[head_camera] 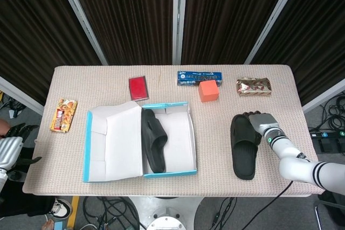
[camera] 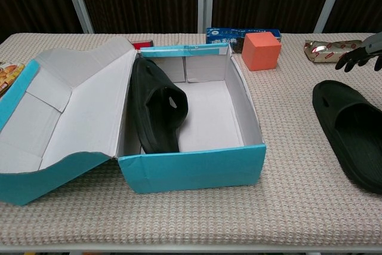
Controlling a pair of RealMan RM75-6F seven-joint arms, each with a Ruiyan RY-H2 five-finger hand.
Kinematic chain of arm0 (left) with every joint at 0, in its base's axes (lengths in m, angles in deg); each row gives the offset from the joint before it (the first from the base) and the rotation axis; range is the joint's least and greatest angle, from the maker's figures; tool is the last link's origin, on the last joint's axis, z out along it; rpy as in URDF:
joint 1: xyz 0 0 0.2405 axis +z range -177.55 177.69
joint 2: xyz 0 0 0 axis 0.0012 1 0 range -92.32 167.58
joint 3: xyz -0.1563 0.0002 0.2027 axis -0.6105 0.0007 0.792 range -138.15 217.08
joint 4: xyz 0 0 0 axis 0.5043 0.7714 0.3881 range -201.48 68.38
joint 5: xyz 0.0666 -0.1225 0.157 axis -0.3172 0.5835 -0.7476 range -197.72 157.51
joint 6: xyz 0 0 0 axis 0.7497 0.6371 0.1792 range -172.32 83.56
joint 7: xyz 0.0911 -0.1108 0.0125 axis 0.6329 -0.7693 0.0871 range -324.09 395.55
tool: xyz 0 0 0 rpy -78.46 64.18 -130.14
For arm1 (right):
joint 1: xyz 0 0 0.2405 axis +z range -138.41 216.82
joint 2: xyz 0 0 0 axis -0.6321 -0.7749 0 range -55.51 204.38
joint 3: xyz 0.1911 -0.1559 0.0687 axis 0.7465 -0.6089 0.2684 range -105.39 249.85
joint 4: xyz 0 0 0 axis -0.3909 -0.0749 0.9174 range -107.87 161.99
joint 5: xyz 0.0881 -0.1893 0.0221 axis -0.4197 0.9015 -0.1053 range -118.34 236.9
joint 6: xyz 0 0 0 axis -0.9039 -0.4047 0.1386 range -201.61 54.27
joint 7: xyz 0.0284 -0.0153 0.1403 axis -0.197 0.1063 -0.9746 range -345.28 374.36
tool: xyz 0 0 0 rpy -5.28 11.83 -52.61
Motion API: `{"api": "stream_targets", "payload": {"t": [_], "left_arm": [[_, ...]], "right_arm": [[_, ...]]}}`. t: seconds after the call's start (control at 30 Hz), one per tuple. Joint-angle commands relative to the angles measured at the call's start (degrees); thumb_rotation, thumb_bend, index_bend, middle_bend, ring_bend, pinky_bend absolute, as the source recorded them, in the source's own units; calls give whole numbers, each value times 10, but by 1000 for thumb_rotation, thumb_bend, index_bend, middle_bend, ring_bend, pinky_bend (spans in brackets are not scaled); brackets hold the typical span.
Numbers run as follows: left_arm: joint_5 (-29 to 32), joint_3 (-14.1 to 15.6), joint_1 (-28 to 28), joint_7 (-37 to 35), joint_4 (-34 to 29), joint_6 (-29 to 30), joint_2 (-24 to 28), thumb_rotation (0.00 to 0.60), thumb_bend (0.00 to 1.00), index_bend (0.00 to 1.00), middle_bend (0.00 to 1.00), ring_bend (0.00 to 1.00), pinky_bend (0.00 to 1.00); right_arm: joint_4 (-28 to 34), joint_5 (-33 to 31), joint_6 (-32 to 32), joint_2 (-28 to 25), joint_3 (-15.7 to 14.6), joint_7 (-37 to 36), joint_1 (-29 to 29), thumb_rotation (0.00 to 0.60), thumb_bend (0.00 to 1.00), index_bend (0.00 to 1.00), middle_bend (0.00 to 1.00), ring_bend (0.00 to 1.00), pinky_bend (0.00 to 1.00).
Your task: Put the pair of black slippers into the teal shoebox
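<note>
The teal shoebox [head_camera: 168,173] [camera: 191,168] stands open, its lid folded out to the left. One black slipper [head_camera: 153,141] [camera: 156,108] leans against the left inner wall of the box. The other black slipper [head_camera: 243,146] [camera: 352,129] lies flat on the table to the right of the box. My right hand [head_camera: 260,122] [camera: 361,55] hovers at that slipper's far end with fingers apart and pointing down, holding nothing. My left hand [head_camera: 9,145] hangs off the table's left edge, fingers spread and empty.
An orange cube [head_camera: 208,91] [camera: 261,50] and a blue packet [head_camera: 200,76] sit behind the box. A gold snack packet [head_camera: 253,86] [camera: 331,51] lies at the back right. A red card [head_camera: 138,87] and a snack pack [head_camera: 63,115] lie to the left.
</note>
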State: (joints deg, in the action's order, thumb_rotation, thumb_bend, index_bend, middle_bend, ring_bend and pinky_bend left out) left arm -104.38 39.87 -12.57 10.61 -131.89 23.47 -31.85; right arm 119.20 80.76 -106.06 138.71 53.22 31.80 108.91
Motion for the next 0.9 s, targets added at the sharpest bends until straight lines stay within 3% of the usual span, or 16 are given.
{"api": "stream_targets", "payload": {"t": [0.03, 0.53, 0.9], "left_arm": [[0, 1, 0, 1, 1, -1, -1, 600, 125, 122, 148, 21, 74], [5, 3, 0, -13, 14, -10, -5, 600, 125, 122, 148, 21, 74], [5, 4, 0, -23, 23, -13, -10, 600, 125, 122, 148, 21, 74]], "right_arm": [[-1, 14, -6, 12, 2, 9, -5, 600, 16, 54, 55, 0, 128], [-25, -28, -19, 53, -4, 45, 1, 600, 25, 53, 66, 0, 115], [-28, -47, -34, 68, 0, 61, 2, 600, 26, 127, 166, 61, 156]]}}
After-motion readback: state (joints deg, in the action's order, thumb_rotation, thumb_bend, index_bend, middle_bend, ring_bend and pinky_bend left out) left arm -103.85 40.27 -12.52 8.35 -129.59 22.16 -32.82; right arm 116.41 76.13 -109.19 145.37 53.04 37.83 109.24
